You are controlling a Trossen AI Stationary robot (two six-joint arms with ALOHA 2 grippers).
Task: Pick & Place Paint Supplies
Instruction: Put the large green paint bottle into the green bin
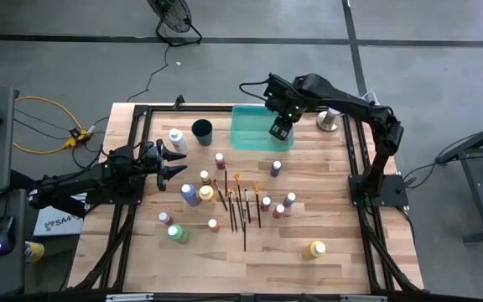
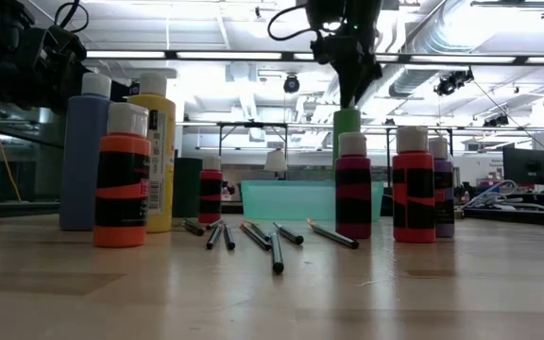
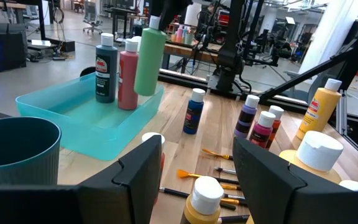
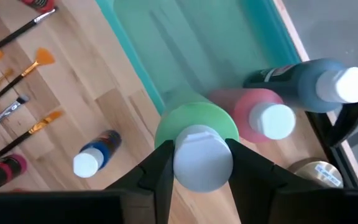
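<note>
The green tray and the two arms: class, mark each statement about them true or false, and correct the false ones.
1. The right gripper grips a green bottle by its cap. True.
2. The green tray holds no bottles. False: a dark bottle and a pink bottle stand in it.
3. The left gripper holds a paintbrush. False: its jaws are open and empty.
4. The paintbrushes lie on the table, outside the tray. True.

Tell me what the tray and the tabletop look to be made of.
Tray: probably plastic, translucent teal with a smooth, slightly glossy wall; the table's pale tone shows through its floor.
Tabletop: looks like wood, butcher-block style, shown by parallel pale strips with visible grain and a low-sheen finish.
</note>
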